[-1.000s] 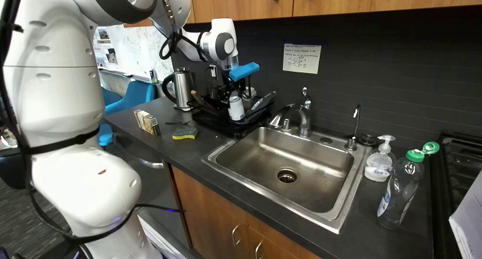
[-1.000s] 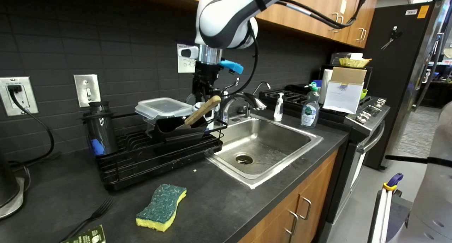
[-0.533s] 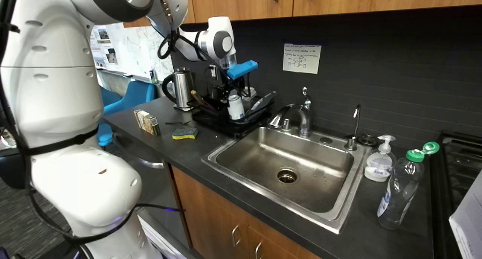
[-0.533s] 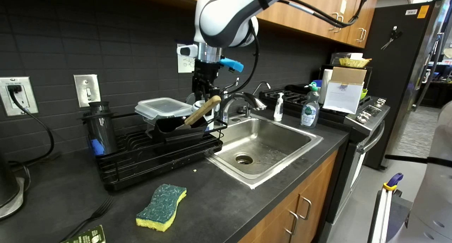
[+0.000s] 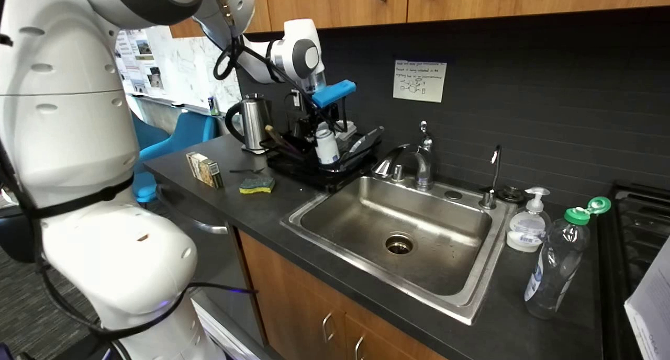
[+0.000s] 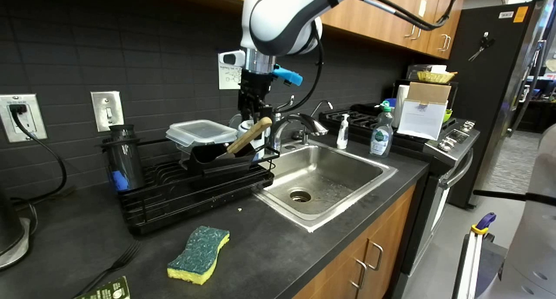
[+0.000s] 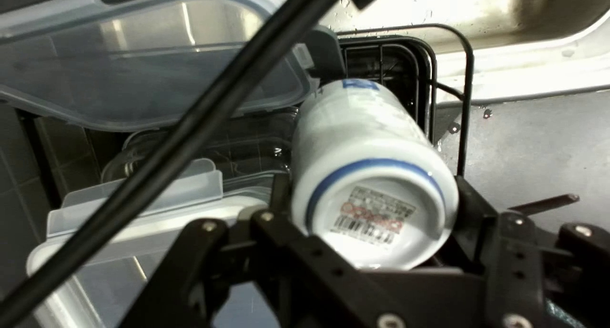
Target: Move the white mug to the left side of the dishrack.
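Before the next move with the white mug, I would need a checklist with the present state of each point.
1. Jaws shut on the white mug: ok, they flank it on both sides.
2. Mug lifted free of the dishrack: cannot tell, contact beneath it is unclear.
3. Mug at the left side of the dishrack: not ok, it is at the end beside the sink.
4. Low path leftward: probably not ok, the wooden handle and plastic food container seem in the way.
5. Left end free of other things: not ok, a dark cylindrical container stands there.
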Controlling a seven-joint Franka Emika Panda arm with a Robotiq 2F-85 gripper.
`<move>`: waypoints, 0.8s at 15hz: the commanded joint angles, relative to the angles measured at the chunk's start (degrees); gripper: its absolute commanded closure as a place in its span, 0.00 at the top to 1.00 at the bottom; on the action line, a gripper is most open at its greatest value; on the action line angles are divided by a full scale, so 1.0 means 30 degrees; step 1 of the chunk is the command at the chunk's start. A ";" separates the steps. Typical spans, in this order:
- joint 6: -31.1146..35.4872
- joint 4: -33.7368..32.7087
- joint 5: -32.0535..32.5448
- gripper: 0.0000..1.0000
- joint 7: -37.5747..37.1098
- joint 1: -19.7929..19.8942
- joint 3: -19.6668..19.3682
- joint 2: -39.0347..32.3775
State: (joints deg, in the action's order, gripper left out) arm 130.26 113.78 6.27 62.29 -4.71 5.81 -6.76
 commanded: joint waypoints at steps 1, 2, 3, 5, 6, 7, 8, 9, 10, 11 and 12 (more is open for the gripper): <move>0.0391 0.0797 0.0529 0.53 -0.0552 -0.0048 0.0086 0.1043; 0.0440 0.0823 0.0614 0.53 -0.0612 -0.0057 0.0072 0.1123; 0.0484 0.0864 0.0676 0.53 -0.0648 -0.0061 0.0060 0.1198; 0.0558 0.0893 0.0796 0.53 -0.0782 -0.0071 0.0035 0.1334; 0.0551 0.0879 0.0848 0.53 -0.0855 -0.0086 0.0032 0.1407; 0.0582 0.0843 0.0872 0.53 -0.0885 -0.0082 0.0025 0.1467; 0.0650 0.0821 0.0931 0.53 -0.0918 -0.0084 0.0019 0.1516; 0.0718 0.0820 0.0990 0.53 -0.0951 -0.0084 0.0013 0.1565; 0.0762 0.0807 0.1023 0.53 -0.0977 -0.0092 0.0019 0.1612; 0.0815 0.0808 0.1047 0.53 -0.1013 -0.0102 0.0024 0.1654; 0.0823 0.0778 0.1040 0.53 -0.1035 -0.0111 0.0031 0.1686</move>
State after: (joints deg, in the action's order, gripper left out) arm 131.57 114.96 7.76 60.57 -4.92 5.81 -3.78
